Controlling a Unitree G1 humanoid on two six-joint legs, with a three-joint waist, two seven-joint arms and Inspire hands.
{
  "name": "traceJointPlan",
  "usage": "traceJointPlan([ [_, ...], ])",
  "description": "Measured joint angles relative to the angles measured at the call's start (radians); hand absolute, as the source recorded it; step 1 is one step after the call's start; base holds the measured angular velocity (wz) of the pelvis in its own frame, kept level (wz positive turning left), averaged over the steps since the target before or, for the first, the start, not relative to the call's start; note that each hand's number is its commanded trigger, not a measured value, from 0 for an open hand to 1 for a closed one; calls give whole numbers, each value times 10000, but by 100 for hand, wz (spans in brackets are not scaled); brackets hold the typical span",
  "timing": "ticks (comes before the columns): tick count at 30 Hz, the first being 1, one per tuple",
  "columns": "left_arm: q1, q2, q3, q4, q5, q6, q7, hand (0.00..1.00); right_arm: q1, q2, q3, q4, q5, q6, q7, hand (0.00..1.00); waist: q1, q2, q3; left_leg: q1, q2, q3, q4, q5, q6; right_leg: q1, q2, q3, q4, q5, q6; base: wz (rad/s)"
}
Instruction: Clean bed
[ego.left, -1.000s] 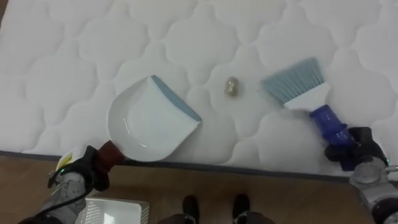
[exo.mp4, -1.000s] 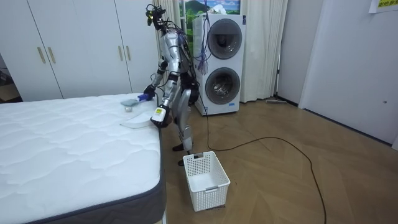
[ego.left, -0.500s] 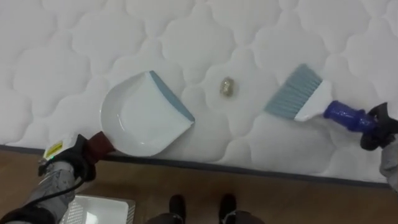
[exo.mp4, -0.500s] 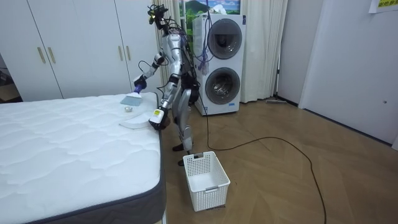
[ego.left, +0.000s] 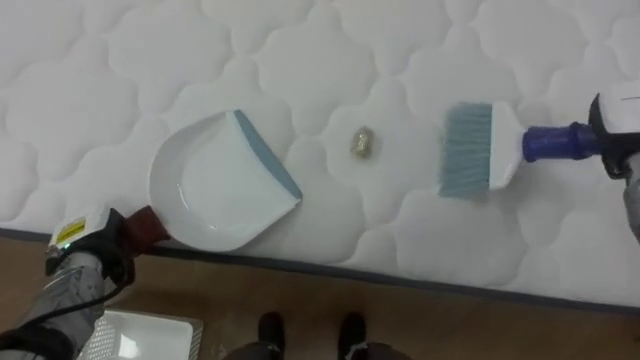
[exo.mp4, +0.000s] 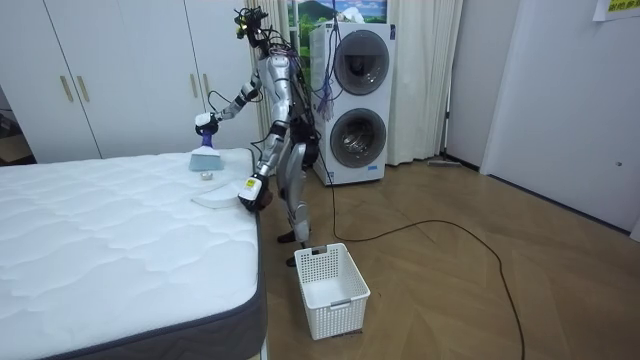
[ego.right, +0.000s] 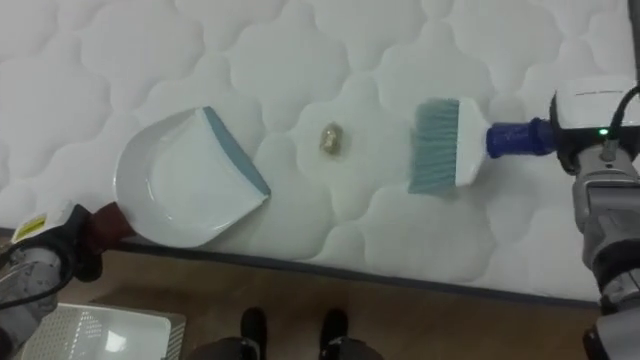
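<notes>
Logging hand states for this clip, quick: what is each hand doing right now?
Left hand: shut round the handle of the dustpan.
Right hand: shut round the blue handle of the brush.

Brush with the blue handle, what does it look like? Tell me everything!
The brush has pale blue bristles, a white head and a dark blue handle, and looks like plastic. The right hand grips the handle's end. The brush is over the white mattress, bristles toward a small brownish scrap. I cannot tell whether the bristles touch the mattress.
</notes>
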Motion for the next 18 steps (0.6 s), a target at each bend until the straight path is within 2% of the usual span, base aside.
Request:
traceJointPlan([
  [3, -72, -1, -133, -4, 94, -1, 150, 100, -116, -116, 318, -267, -356, 8, -206, 100, 106, -33, 19, 7, 13, -35, -34, 1, -1, 3, 5, -35, 0, 3, -6, 0],
  [9, -70, -1, -196, -11, 186, 1, 374, 100, -115, -118, 316, -602, -1231, 114, -607, 100, 130, -72, 49, 13, 16, -31, -137, 0, -4, 24, 12, -80, -86, 8, -13, 2],
  [14, -38, 1, -197, -63, 438, 5, 615, 100, -114, -115, 320, -983, -1282, 118, -738, 100, 153, -78, 51, 22, 27, -24, -156, -1, -9, 51, 35, -91, -167, 9, -12, 0],
  [16, 30, 1, -197, -155, 445, 42, 626, 100, -98, -57, 329, -1157, -1275, 131, -738, 100, 154, -78, 52, 56, 25, -42, -170, -5, -18, 96, 40, -112, -187, 9, -12, 0],
  [18, 188, -2, -309, -231, 410, 69, 704, 100, -80, 178, 470, -1249, -1273, 331, -738, 100, 166, -76, 59, 202, 13, -47, -236, -10, -26, 221, 20, -173, -192, 8, -11, 0],
])
